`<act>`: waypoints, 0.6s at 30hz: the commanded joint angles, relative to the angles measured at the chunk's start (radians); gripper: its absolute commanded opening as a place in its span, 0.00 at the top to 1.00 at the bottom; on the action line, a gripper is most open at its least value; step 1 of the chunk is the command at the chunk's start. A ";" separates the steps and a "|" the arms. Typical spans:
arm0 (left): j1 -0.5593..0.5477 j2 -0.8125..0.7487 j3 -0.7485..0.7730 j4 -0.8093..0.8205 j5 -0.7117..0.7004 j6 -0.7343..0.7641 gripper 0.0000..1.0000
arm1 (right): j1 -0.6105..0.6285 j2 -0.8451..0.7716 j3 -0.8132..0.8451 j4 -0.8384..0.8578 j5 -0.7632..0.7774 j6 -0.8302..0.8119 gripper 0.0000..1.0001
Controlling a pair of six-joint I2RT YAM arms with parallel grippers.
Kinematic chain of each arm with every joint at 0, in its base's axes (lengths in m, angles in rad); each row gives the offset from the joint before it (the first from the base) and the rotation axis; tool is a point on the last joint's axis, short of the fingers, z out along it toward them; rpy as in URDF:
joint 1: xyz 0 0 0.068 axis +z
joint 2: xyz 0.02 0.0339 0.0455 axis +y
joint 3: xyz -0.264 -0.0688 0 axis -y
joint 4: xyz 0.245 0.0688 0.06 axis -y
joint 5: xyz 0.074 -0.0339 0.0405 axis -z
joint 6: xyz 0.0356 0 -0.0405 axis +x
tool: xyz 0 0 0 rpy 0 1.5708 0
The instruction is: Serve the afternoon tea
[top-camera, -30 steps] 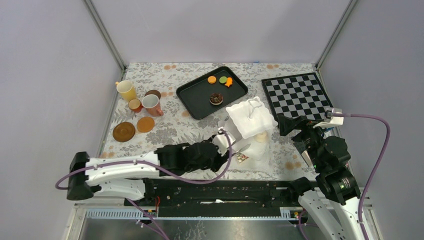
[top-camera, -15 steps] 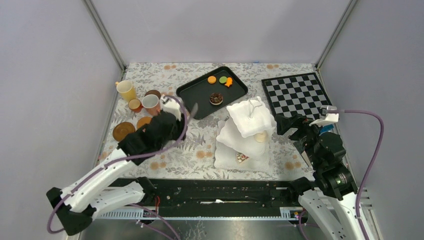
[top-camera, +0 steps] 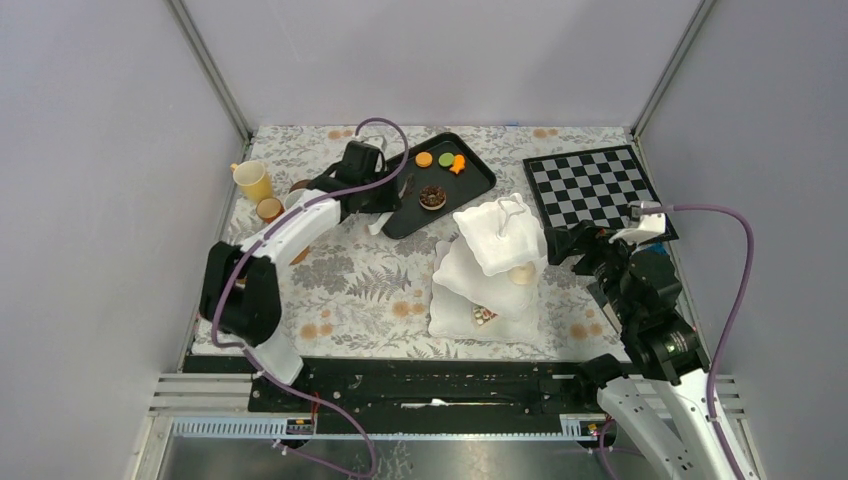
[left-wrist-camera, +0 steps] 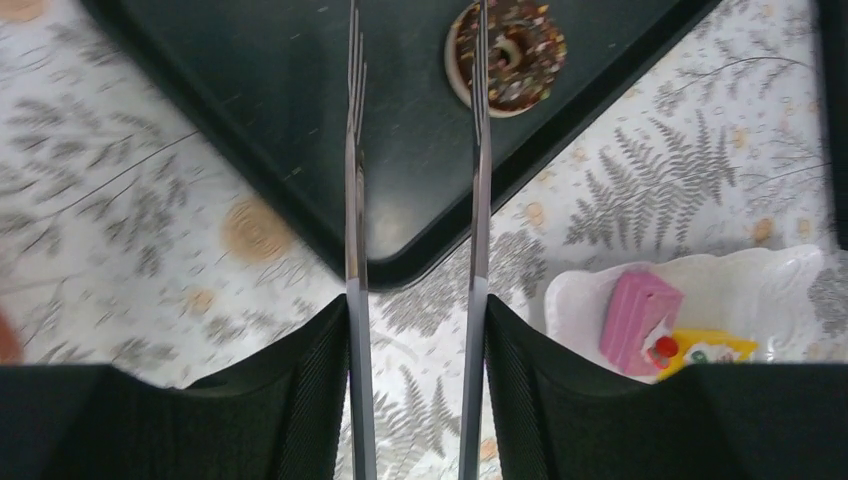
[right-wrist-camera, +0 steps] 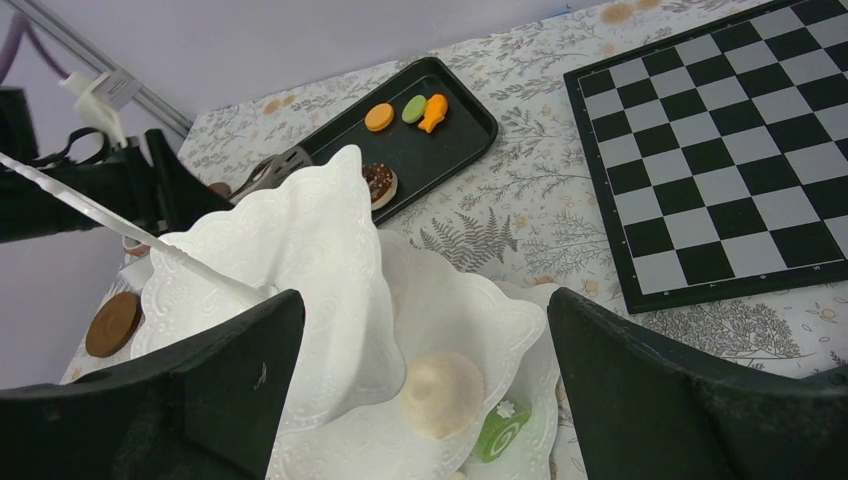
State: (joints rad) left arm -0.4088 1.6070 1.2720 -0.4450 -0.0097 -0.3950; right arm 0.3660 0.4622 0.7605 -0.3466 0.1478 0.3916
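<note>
My left gripper [left-wrist-camera: 416, 310] holds the silver tongs [left-wrist-camera: 355, 200], whose two arms run forward between my fingers. The tong tips stand apart over the black tray [left-wrist-camera: 250, 100], the right tip at the edge of a chocolate doughnut [left-wrist-camera: 510, 55]. From above, the left gripper [top-camera: 378, 208] hangs at the tray's near-left side. The white three-tier stand [top-camera: 500, 235] holds a cream round cake [right-wrist-camera: 442, 392], a green roll [right-wrist-camera: 503, 425] and a pink cake [left-wrist-camera: 640, 315]. My right gripper [right-wrist-camera: 425, 310] is open beside the stand, holding nothing.
Orange and green macarons [right-wrist-camera: 379, 117] lie at the tray's far end. A yellow cup [top-camera: 252, 180] and a small brown cup [top-camera: 269, 209] stand at the left. A brown saucer [right-wrist-camera: 112, 322] lies nearby. A chessboard [top-camera: 595, 190] lies at the back right.
My left arm swung away from the stand's bottom tier, left and then back to the black tray, carrying the tongs. The right gripper barely moved.
</note>
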 commanded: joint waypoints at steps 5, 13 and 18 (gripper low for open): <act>-0.004 0.162 0.183 0.104 0.106 0.029 0.46 | 0.006 0.070 0.086 0.040 -0.030 -0.010 0.02; -0.028 0.276 0.338 -0.003 0.098 0.083 0.39 | 0.005 0.046 0.051 0.047 -0.013 0.036 0.02; -0.059 0.350 0.436 -0.075 0.047 0.115 0.38 | 0.006 0.030 0.050 0.044 -0.012 0.036 0.02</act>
State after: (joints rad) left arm -0.4423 1.9259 1.6150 -0.4808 0.0643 -0.3229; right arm 0.3660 0.5056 0.8013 -0.3458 0.1303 0.4168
